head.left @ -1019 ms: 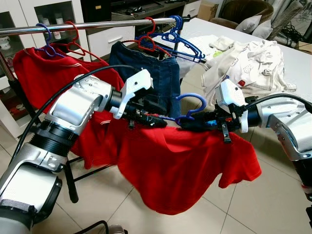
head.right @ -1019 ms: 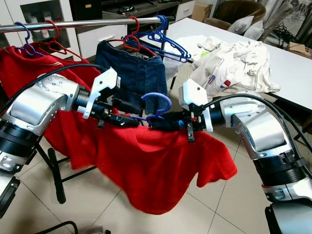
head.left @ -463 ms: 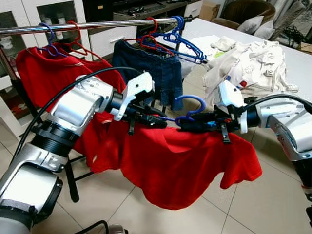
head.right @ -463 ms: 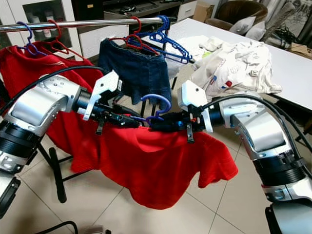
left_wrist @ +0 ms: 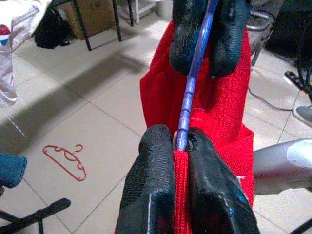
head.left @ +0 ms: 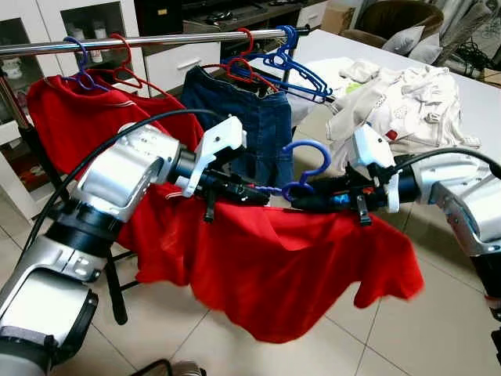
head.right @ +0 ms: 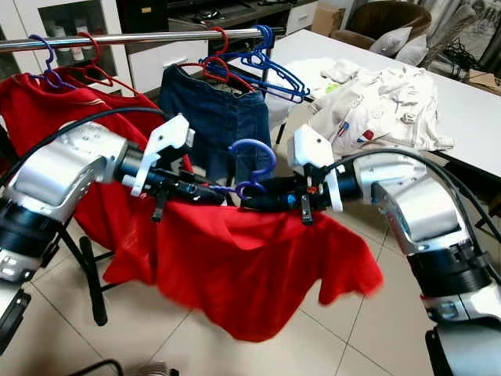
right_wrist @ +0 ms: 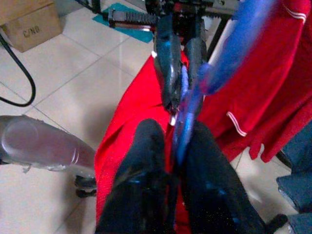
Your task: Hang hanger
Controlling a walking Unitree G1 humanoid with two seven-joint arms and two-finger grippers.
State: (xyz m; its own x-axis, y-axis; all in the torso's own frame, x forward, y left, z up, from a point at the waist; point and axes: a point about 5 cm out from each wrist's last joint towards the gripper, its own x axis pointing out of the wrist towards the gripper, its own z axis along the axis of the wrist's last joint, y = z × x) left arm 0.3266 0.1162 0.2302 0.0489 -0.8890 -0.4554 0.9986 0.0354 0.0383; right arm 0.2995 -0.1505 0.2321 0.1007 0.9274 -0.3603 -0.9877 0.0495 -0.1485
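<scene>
Gripping one blue hanger [head.left: 301, 168] at each shoulder, the left gripper [head.left: 254, 192] and right gripper [head.left: 309, 204] are carrying it below the rail [head.left: 156, 39]; its one red shirt [head.left: 274, 266] is hanging limp and light (likely swaying). Left wrist view: fingers [left_wrist: 156, 195] are pinching wire and cloth

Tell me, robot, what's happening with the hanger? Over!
Left gripper and right gripper both shut on blue hanger, red shirt draped on it. Not on rail yet. Jeans and hangers crowd the rail ahead.
</scene>
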